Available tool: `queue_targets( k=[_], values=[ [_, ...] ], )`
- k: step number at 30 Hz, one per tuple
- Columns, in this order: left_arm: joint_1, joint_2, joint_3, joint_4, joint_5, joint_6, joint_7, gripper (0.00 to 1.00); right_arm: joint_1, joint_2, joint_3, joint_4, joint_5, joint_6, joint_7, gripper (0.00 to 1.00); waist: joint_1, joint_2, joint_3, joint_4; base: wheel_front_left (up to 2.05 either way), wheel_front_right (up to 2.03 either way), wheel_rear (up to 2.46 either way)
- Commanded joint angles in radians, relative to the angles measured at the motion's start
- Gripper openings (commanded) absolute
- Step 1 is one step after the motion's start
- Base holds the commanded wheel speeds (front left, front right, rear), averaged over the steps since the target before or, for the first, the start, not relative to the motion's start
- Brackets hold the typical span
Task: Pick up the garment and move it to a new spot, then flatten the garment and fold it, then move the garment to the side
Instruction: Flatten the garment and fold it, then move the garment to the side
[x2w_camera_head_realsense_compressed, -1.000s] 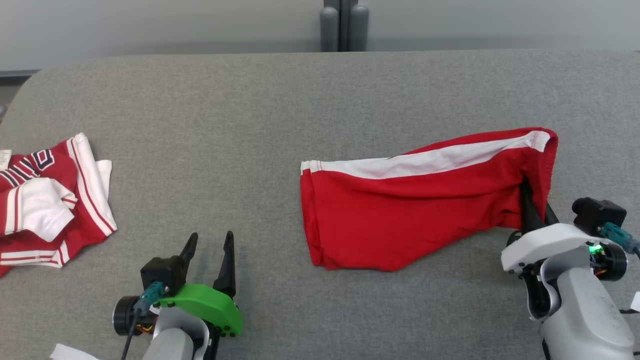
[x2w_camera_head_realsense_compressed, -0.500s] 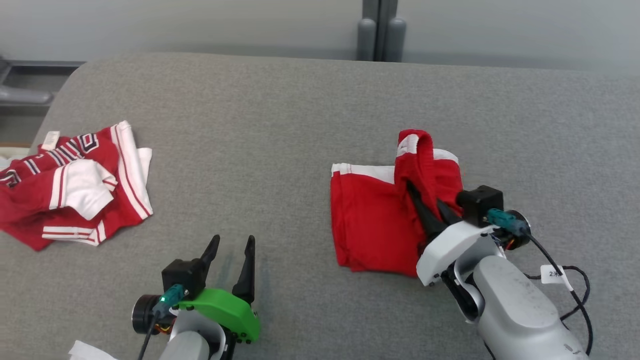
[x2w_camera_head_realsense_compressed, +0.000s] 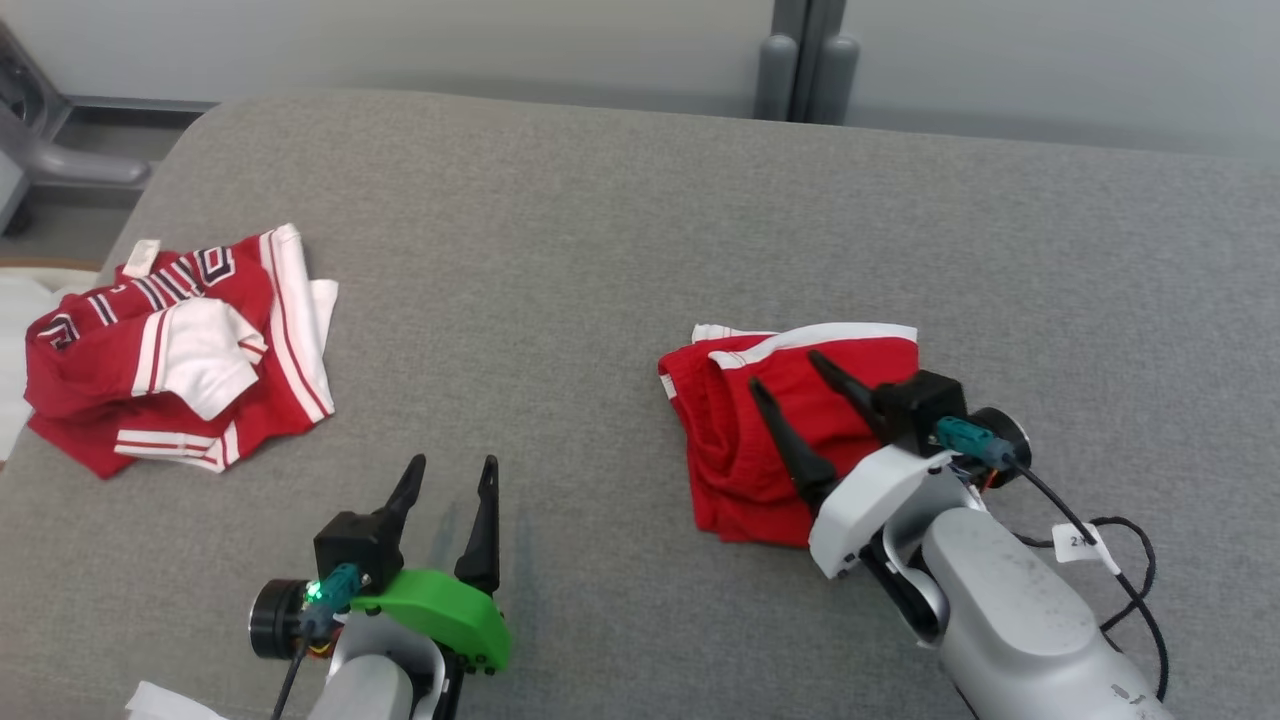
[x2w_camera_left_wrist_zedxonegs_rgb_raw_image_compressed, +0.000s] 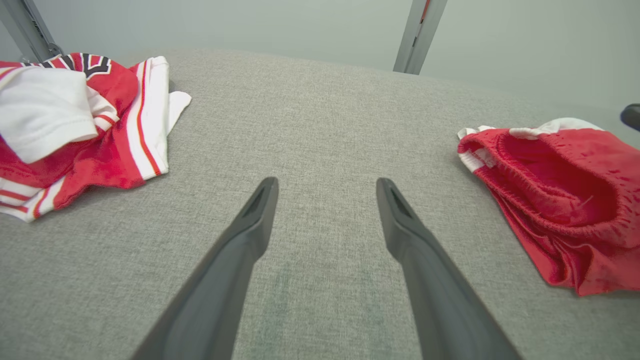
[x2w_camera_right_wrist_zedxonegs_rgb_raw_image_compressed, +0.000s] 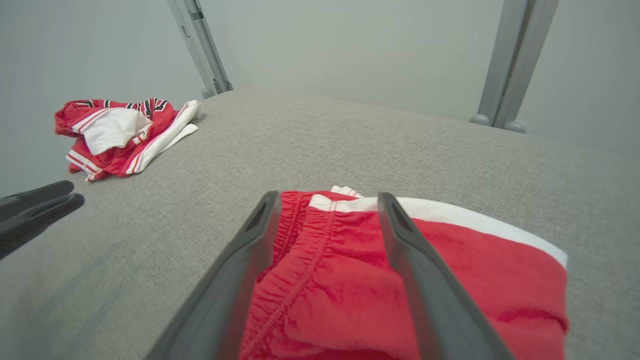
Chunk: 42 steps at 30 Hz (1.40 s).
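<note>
Fingers spread on left gripper (x2w_camera_head_realsense_compressed: 454, 460), right gripper (x2w_camera_head_realsense_compressed: 782, 369).

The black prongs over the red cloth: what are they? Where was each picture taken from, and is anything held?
They are the fingers of a two-armed robot's pincers. The wide picture comes from a camera on its head. The other two come from its wrists, each looking along that arm's fingers. On the grey padded table lie folded red shorts and, to the robot's left, a red-and-white shirt. The right pincer is open over the shorts, and the left pincer is open over the table. Nothing is held.
</note>
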Motion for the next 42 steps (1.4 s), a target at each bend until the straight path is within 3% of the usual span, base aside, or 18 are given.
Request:
queue_targets(
  k=[1,9,17,31,42],
  values=[
    [0.014,0.002,0.010,-0.015,0.025,0.008,-0.001,1.00,0.031,-0.008,-0.044,-0.012,-0.036,-0.001,0.000,1.00,0.0000,0.0000,-0.012,-0.051,0.00,0.00,0.00],
    [0.044,0.007,0.054,-0.099,0.168,0.010,0.000,1.00,0.162,-0.006,-0.300,-0.115,-0.190,-0.001,0.000,1.00,0.0000,0.0000,-0.032,-0.143,0.00,0.00,0.00],
    [0.150,0.006,0.084,-0.150,0.233,0.008,-0.001,1.00,0.307,-0.007,-0.385,-0.145,-0.206,-0.001,0.000,1.00,0.0000,0.0000,-0.092,-0.204,0.00,0.00,0.00],
    [0.257,0.003,0.109,-0.183,0.236,0.009,-0.001,1.00,0.410,-0.006,-0.392,-0.130,-0.175,-0.001,0.000,1.00,0.0000,0.0000,-0.122,-0.218,0.00,0.00,0.00],
    [0.142,0.003,0.077,-0.219,0.206,-0.006,-0.001,1.00,0.185,-0.006,-0.314,-0.090,-0.185,-0.001,0.000,1.00,0.0000,0.0000,0.011,-0.144,0.00,0.00,0.00]
  ],
)
